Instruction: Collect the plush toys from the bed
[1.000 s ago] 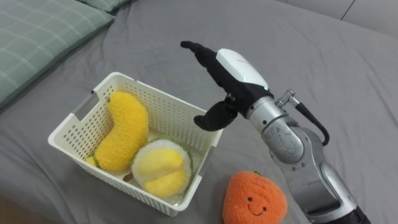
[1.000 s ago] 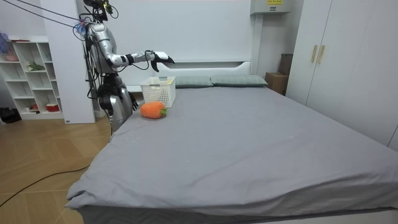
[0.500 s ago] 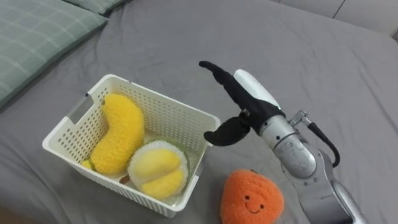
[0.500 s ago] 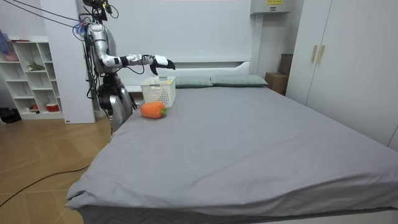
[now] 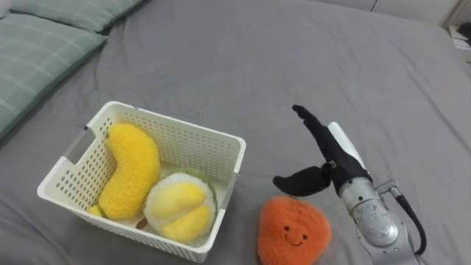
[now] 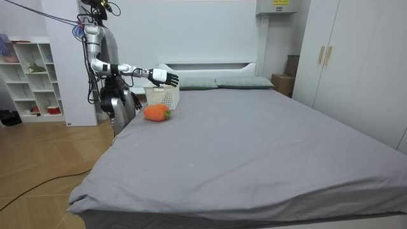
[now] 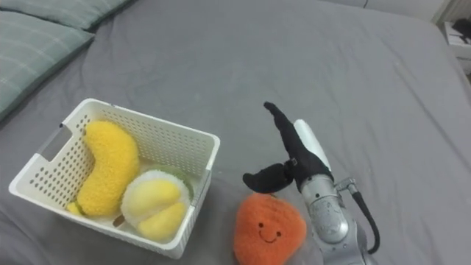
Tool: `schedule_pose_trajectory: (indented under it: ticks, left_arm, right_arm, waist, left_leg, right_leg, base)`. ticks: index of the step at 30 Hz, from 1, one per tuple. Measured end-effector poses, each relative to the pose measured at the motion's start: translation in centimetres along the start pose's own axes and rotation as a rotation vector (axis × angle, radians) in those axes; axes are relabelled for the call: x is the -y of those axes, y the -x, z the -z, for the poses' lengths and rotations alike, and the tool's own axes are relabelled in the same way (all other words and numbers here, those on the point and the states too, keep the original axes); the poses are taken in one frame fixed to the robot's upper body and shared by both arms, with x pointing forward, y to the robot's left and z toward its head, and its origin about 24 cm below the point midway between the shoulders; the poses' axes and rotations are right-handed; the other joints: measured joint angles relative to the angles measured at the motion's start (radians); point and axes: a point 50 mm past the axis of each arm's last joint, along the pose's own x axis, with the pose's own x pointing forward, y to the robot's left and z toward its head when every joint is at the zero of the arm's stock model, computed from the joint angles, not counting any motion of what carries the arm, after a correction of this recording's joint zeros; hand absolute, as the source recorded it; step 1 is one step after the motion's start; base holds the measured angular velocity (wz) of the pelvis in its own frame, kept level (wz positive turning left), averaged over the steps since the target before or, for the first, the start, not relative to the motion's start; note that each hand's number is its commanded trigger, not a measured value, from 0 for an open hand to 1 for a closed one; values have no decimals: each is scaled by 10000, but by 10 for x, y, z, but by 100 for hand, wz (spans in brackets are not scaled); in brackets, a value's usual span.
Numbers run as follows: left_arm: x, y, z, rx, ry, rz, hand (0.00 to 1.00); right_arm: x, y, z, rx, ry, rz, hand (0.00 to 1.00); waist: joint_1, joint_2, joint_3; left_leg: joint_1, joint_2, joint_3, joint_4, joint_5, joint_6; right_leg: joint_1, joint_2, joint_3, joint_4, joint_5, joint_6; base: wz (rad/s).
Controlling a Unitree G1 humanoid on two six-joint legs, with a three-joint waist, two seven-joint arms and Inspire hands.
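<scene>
Two plush toys lie in the white basket (image 5: 175, 125), which sits on the grey bed (image 5: 257, 66): a long yellow curved toy (image 5: 131, 169) along its left side and a round yellow-and-white toy (image 5: 179, 210) in its near right corner, the two touching. A third toy, the orange plush (image 5: 293, 230) with a smiling face, rests on the bed cover just beside the basket's right wall, outside it. The right hand (image 5: 333, 157) hangs in the air just above and a little beyond the orange plush, holding nothing, its fingers straight and stretched away from the robot, its thumb spread out toward the basket. Green checked pillows (image 5: 37, 51) lie at the upper left, apart from the basket. In the room view the robot stands upright at the bed's side near the headboard, on the room view's left, with its right arm reaching out over the basket and the orange plush.
</scene>
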Motion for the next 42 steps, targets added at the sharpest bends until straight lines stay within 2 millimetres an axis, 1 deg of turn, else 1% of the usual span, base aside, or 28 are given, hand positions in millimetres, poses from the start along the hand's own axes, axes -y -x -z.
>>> schedule_pose_trajectory:
  ticks: [1, 3, 4, 6, 9, 10, 12, 16, 18, 20, 21, 22, 23, 24, 25, 27, 34, 42]
  left_arm:
    - [0, 0, 0, -2, 170, 1, 0]
    - [1, 0, -1, 28, 328, 45, 0]
    - [2, 0, -2, 62, 278, 91, 0]
    - [4, 0, -3, 111, 220, 157, 0]
    - [4, 0, -4, 123, 198, 193, 0]
    - [4, 0, -4, 128, 198, 199, 0]
    - [4, 1, -5, 268, 212, 197, 0]
    - [6, 2, -6, 365, 256, 237, 0]
    - [6, 2, -6, 352, 259, 249, 0]
    - [6, 2, -6, 312, 251, 282, 0]
    - [6, 2, -5, 281, 250, 341, 0]
    - [6, 2, -5, 271, 248, 376, 0]
    - [6, 2, -4, 255, 247, 412, 0]
    - [7, 2, -4, 245, 255, 418, 0]
    - [7, 2, -4, 249, 259, 425, 0]
    - [8, 3, -3, 227, 267, 456, 0]
    - [8, 4, 0, 209, 208, 457, 0]
    - [9, 4, -1, 282, 231, 470, 0]
  right_arm:
    - [-2, 0, 8, -349, -195, -113, 0]
    - [-7, 0, 21, -875, -291, -287, 0]
    - [-10, 1, 28, -1214, -328, -396, 0]
    - [-15, 2, 37, -1619, -382, -527, 0]
    - [-20, 5, 46, -2028, -446, -682, 0]
    - [-20, 6, 49, -2146, -435, -720, 0]
    - [-27, 9, 63, -2749, -461, -969, 0]
    - [-40, 17, 79, -3516, -220, -1567, 0]
    - [-50, 21, 88, -3973, 5, -2053, 0]
    - [-54, 24, 93, -4211, 221, -2262, 0]
    - [-55, 25, 96, -4305, 390, -2315, 10]
    - [-55, 25, 97, -4341, 477, -2331, 17]
    - [-55, 26, 99, -4436, 546, -2342, 51]
    - [-56, 27, 102, -4544, 559, -2365, 65]
    - [-57, 28, 104, -4625, 567, -2380, 100]
    - [-59, 32, 111, -4954, 543, -2356, 100]
    - [-54, 32, 118, -5187, 582, -1814, 100]
    - [-65, 34, 119, -5326, 345, -2098, 100]
  waist:
    - [-84, -34, -27]
    - [-176, -90, -43]
    - [-211, -120, -38]
    - [-230, -148, -30]
    - [-243, -153, -23]
    - [-250, -176, -32]
    - [-191, -218, -39]
    - [-163, -208, -40]
    - [-143, -183, -30]
    - [-137, -161, -18]
    - [-135, -149, -17]
    - [-134, -139, -16]
    - [-112, -130, -16]
    - [-110, -131, -19]
    - [-112, -135, -22]
    - [-126, -133, -21]
    - [-141, -128, -23]
    - [-147, -125, -21]
  left_leg:
    - [43, 8, 21, -1, -1, -1]
    - [40, 5, 19, -8, -2, 0]
    - [24, -5, 24, -11, -5, 5]
    - [0, -13, 46, 5, -12, 16]
    - [-10, -23, 69, 20, -22, 32]
    - [-10, -24, 69, 21, -23, 33]
    - [-17, -27, 69, 39, -31, 45]
    - [-14, -31, 64, 41, -42, 61]
    - [-16, -32, 17, 39, -53, 65]
    - [-18, -33, 13, 34, -62, 66]
    - [-18, -33, 13, 34, -67, 67]
    - [-18, -33, 10, 29, -73, 66]
    - [-18, -29, 11, 17, -94, 63]
    - [-11, -26, 12, 18, -102, 62]
    - [-10, -26, 12, 18, -105, 63]
    - [-14, -27, 9, 28, -115, 69]
    - [-11, -24, 10, 27, -132, 66]
    - [-22, -25, 7, 27, -136, 67]
  right_leg:
    - [30, 10, 39, 7, 0, -1]
    - [40, 12, 59, 16, 1, -2]
    - [29, 6, 82, 20, 1, -1]
    - [-2, 8, 143, 25, 5, 5]
    - [-9, 6, 179, 13, 11, 16]
    - [-9, 5, 178, 14, 11, 17]
    - [-19, 1, 175, 9, 6, 26]
    - [-20, -14, 132, 6, 5, 37]
    - [-5, -13, 95, 6, 6, 39]
    - [-3, -12, 87, 5, 7, 40]
    - [-3, -11, 85, 4, 7, 40]
    - [0, -11, 74, 4, 7, 41]
    - [12, -8, 72, 5, 4, 45]
    - [19, -2, 84, 1, 3, 46]
    - [19, -1, 89, 1, 3, 47]
    - [23, -3, 71, -6, 2, 48]
    - [22, 1, 55, -10, -2, 54]
    - [20, 1, 90, -17, -3, 55]
  base:
    - [0]
    - [-2]
    - [0]
    - [-4]
    - [-1]
    - [0]
    - [0]
    - [0]
    - [4]
    - [0]
    - [0]
    - [0]
    - [0]
    - [0]
    - [0]
    - [0]
    - [0]
    - [0]
